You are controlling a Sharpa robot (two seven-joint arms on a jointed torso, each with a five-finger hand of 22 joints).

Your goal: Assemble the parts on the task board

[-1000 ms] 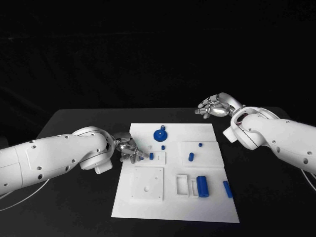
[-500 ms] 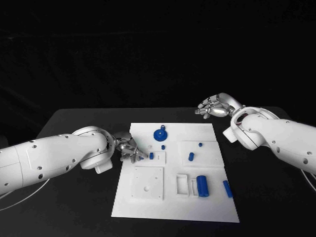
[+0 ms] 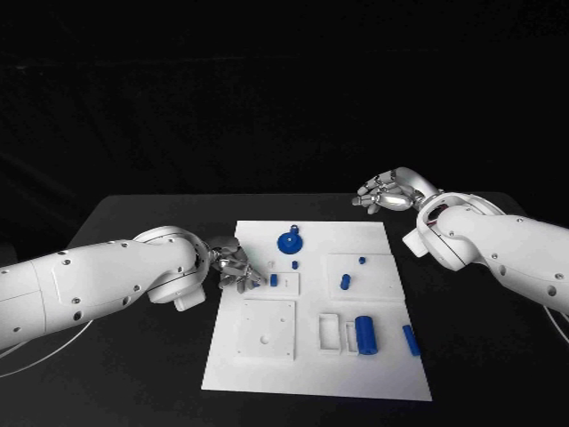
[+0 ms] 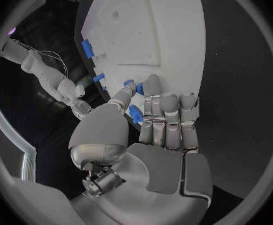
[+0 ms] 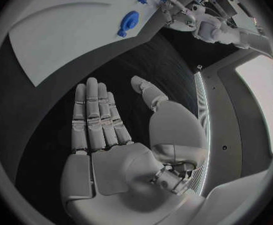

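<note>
- Left robot hand (image 3: pixel 232 268) at the task board's (image 3: pixel 316 374) left edge, fingertips pinching a small blue part (image 4: pixel 135 113).
- Right robot hand (image 3: pixel 388 190) empty, fingers close together, above the black counter (image 3: pixel 131 222) beyond the board.
- No readable writing.

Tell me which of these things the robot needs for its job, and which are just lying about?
Job:
board
blue disc
blue cylinder
small blue pegs
left hand, by the board's edge

Lying about:
black table
right hand, off the board

white task board (image 3: pixel 313 356), blue parts (image 3: pixel 364 335) lying on it
</note>
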